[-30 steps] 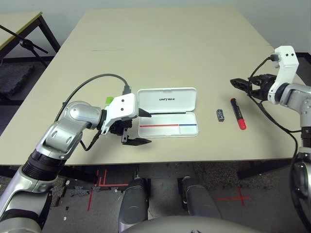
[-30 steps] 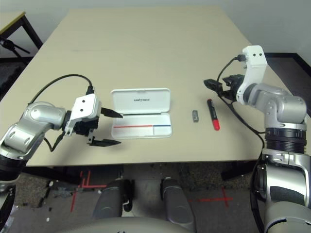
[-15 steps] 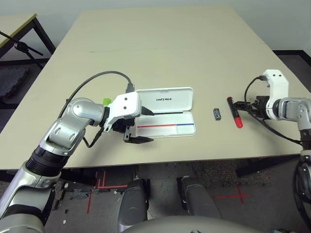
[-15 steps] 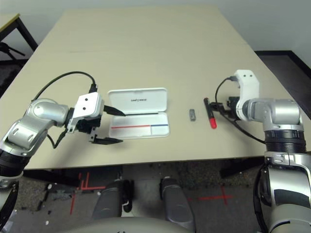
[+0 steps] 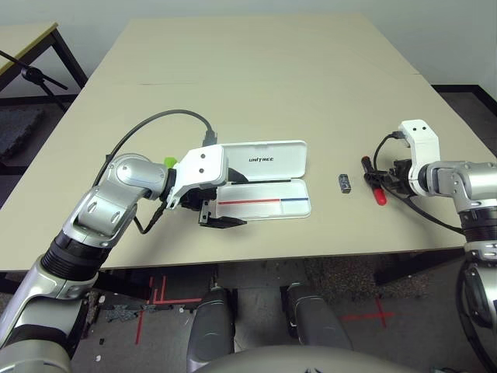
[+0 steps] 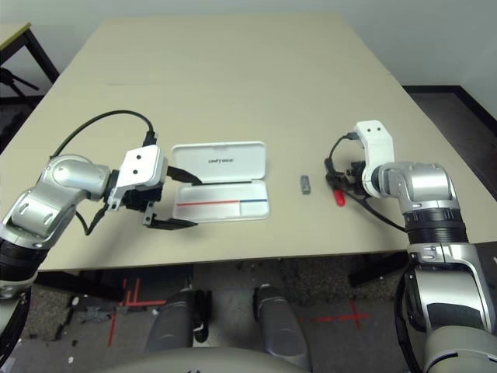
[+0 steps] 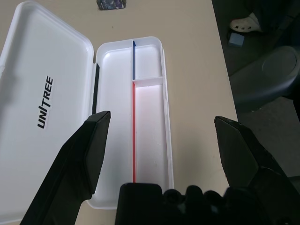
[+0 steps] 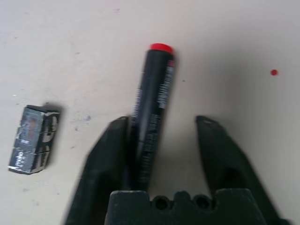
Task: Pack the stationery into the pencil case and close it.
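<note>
two grippers: left gripper (image 7: 159, 140) gapes wide, holding nothing, over the pencil case (image 5: 264, 183) at centre; right gripper (image 8: 161, 129) half-closed, straddling the marker (image 8: 152, 117) at right, grip unclear.

**Silver arms, white wrist housings, black fingers**

Both forearms are rounded silver-grey metal segments, joined by ribbed black collars near the elbows. Each wrist carries a boxy white housing; two small dark dots, probably screws, sit on its face. A black cable loops from the left forearm up to the top of its white housing, and a thinner black cable curls beside the right one. The left gripper (image 5: 224, 202) has two long, tapering matte-black fingers (image 7: 86, 154) rising from a black base with rounded knuckle-like bumps. The right gripper (image 8: 161, 140) has the same black wedge-shaped fingers above a black base block with small round holes.
</note>
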You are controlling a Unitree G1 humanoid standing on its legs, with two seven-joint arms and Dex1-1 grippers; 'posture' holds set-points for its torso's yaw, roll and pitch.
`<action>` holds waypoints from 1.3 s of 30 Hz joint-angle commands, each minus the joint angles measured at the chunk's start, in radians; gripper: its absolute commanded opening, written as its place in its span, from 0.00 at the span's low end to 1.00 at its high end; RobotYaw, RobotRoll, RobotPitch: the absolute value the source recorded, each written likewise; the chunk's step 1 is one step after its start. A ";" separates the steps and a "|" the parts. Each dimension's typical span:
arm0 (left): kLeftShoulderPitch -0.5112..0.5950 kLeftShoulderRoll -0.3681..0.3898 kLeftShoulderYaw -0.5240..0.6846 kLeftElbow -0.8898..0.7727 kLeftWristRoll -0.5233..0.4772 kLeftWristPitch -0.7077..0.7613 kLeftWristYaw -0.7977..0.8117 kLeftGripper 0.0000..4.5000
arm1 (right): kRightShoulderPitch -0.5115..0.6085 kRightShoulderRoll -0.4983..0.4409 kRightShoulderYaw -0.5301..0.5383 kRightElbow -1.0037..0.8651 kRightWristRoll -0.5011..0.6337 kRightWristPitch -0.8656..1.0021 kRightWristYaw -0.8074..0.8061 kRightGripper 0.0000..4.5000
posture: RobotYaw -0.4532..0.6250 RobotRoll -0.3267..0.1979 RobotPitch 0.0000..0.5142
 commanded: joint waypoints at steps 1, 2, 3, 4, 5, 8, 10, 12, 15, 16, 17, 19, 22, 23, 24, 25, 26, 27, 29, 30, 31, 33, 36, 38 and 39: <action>-0.001 0.005 -0.015 -0.019 0.007 0.026 0.006 1.00 | -0.022 -0.012 0.022 0.040 -0.015 -0.016 0.026 0.29 | 0.35 0.62 0.16; -0.001 0.006 -0.015 -0.027 0.005 0.033 0.008 1.00 | -0.032 -0.018 0.025 0.047 -0.020 -0.025 0.032 0.21 | 0.35 0.62 0.16; -0.001 0.007 -0.014 -0.034 0.004 0.040 0.009 1.00 | -0.045 -0.026 0.028 0.053 -0.024 -0.031 0.041 0.13 | 0.35 0.62 0.16; -0.001 0.008 -0.014 -0.039 0.003 0.045 0.010 1.00 | -0.054 -0.032 0.030 0.059 -0.027 -0.036 0.049 0.11 | 0.35 0.62 0.16; 0.000 0.011 -0.012 -0.044 0.004 0.049 0.011 1.00 | -0.074 -0.039 0.023 0.063 -0.024 -0.032 0.059 0.11 | 0.36 0.62 0.16; 0.003 0.024 -0.007 -0.051 0.008 0.054 0.010 1.00 | -0.119 -0.078 0.034 0.050 -0.022 -0.045 0.114 0.11 | 0.36 0.62 0.16; 0.005 0.036 0.000 -0.047 0.007 0.052 0.007 1.00 | -0.130 -0.118 0.071 0.008 -0.025 -0.082 0.186 0.11 | 0.36 0.62 0.16; 0.007 0.048 0.008 -0.040 0.004 0.046 0.004 1.00 | -0.122 -0.159 0.107 -0.057 -0.019 -0.159 0.286 0.11 | 0.36 0.62 0.16; 0.011 0.065 0.017 -0.033 0.001 0.041 0.004 1.00 | -0.092 -0.218 0.145 -0.165 0.008 -0.255 0.452 0.11 | 0.38 0.62 0.17; 0.012 0.071 0.023 -0.031 0.000 0.042 0.004 1.00 | -0.080 -0.242 0.161 -0.203 0.016 -0.297 0.524 0.11 | 0.38 0.62 0.17; 0.013 0.077 0.027 -0.029 -0.001 0.042 0.004 1.00 | -0.072 -0.261 0.175 -0.233 0.021 -0.330 0.580 0.11 | 0.38 0.62 0.17; 0.014 0.085 0.035 -0.028 -0.004 0.044 0.006 1.00 | -0.068 -0.285 0.200 -0.266 0.021 -0.383 0.669 0.11 | 0.39 0.62 0.17; 0.015 0.096 0.047 -0.031 -0.010 0.053 0.010 1.00 | -0.078 -0.302 0.244 -0.294 0.011 -0.453 0.780 0.11 | 0.40 0.62 0.17; 0.018 0.100 0.051 -0.033 -0.011 0.056 0.012 1.00 | -0.085 -0.301 0.260 -0.301 0.005 -0.470 0.807 0.11 | 0.40 0.62 0.17; 0.020 0.103 0.055 -0.035 -0.011 0.059 0.014 1.00 | -0.093 -0.293 0.280 -0.309 -0.003 -0.482 0.827 0.11 | 0.41 0.62 0.17; 0.021 0.106 0.057 -0.035 -0.010 0.061 0.015 1.00 | -0.101 -0.283 0.298 -0.314 -0.011 -0.491 0.840 0.11 | 0.41 0.62 0.17; 0.023 0.108 0.059 -0.038 -0.009 0.062 0.016 1.00 | -0.110 -0.272 0.313 -0.317 -0.020 -0.497 0.847 0.11 | 0.41 0.62 0.17; 0.023 0.108 0.060 -0.040 -0.008 0.066 0.017 1.00 | -0.122 -0.254 0.331 -0.314 -0.032 -0.504 0.849 0.11 | 0.42 0.62 0.17; 0.025 0.109 0.062 -0.048 -0.009 0.074 0.020 1.00 | -0.146 -0.216 0.362 -0.309 -0.054 -0.511 0.849 0.11 | 0.42 0.62 0.17; 0.025 0.109 0.062 -0.051 -0.009 0.078 0.021 1.00 | -0.158 -0.196 0.375 -0.305 -0.062 -0.511 0.850 0.11 | 0.42 0.62 0.17; 0.028 0.111 0.062 -0.053 -0.007 0.081 0.023 1.00 | -0.171 -0.171 0.387 -0.300 -0.071 -0.511 0.846 0.11 | 0.43 0.62 0.17; 0.032 0.113 0.062 -0.054 -0.002 0.082 0.026 1.00 | -0.196 -0.120 0.405 -0.288 -0.086 -0.506 0.831 0.11 | 0.43 0.62 0.18; 0.035 0.111 0.062 -0.055 0.001 0.086 0.034 1.00 | -0.223 -0.041 0.412 -0.287 -0.076 -0.458 0.807 0.11 | 0.44 0.62 0.18; 0.037 0.108 0.060 -0.057 0.001 0.089 0.040 1.00 | -0.226 -0.005 0.428 -0.289 -0.083 -0.457 0.802 0.11 | 0.44 0.62 0.18; 0.036 0.106 0.058 -0.057 0.002 0.090 0.043 1.00 | -0.228 0.008 0.437 -0.286 -0.092 -0.461 0.799 0.11 | 0.44 0.62 0.18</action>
